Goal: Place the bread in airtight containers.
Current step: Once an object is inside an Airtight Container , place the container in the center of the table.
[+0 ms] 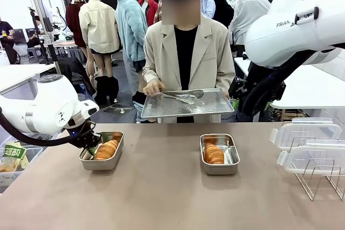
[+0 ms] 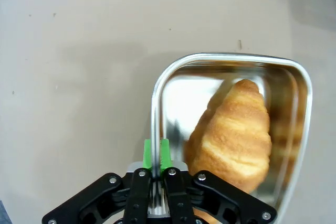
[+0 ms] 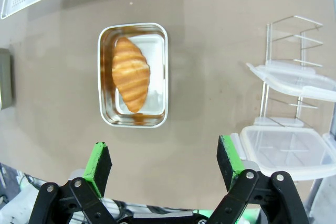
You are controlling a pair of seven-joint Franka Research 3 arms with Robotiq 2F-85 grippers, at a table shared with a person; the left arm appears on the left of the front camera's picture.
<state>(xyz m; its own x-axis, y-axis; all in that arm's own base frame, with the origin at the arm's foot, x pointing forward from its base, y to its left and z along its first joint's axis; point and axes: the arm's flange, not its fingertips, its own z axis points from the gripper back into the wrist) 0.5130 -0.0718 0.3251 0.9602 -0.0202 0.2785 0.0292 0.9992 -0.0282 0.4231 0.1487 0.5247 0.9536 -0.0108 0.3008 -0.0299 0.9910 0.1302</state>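
Both shallow rectangular steel pans hold golden-brown ridged rolls; the clear white-rimmed plastic lids await fitting. Left tool pinches the rim of the pan farther from the lids; right tool gapes empty.

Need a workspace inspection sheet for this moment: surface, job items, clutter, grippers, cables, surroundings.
Surface: brown table, no spills seen.
Job's things: left container holds the left roll. The right container holds the right roll. Both are uncovered. Clear lids sit on a wire rack at the right.
Clutter: green packet in a bin beside the table's left edge.
Grippers: left gripper shut on the left container's rim. Right gripper open above the table, holding nothing.
Cables: black cable along the left arm.
Surroundings: a person at the far side holds a perforated tray with tongs.
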